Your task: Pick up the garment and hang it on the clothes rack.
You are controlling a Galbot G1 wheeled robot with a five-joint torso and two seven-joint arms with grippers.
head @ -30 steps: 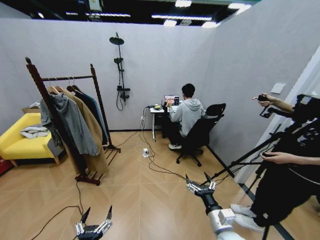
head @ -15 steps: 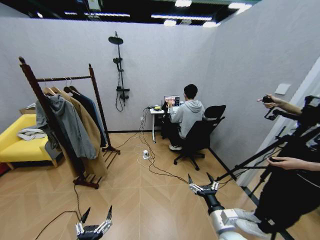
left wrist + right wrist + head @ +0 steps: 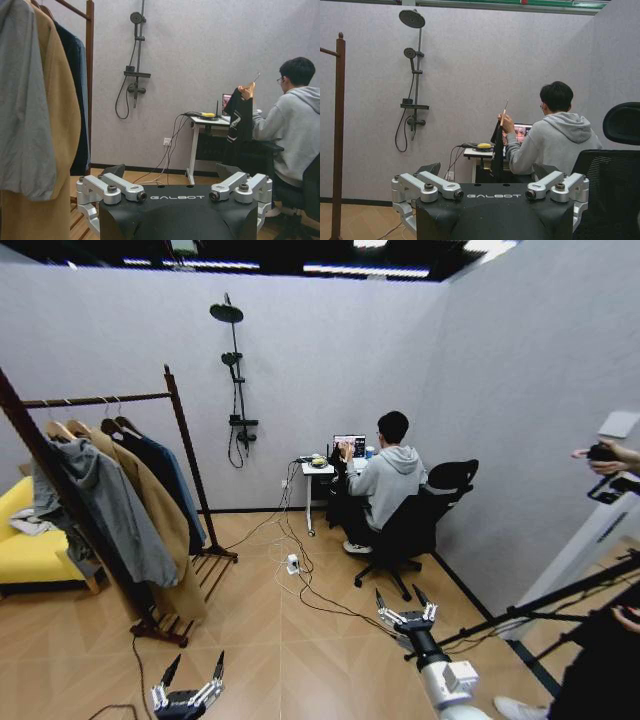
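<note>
"GALBOT" on left gripper [image 3: 175, 197] housing; same on right gripper [image 3: 490, 196] housing

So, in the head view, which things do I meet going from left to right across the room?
Yellow sofa → clothes rack → wall shower → small desk → seated person → tripod.

Black wrist housing lettered GALBOT, silver screwed linkages on each end effector [image 3: 172, 192], white forearm joint.
</note>
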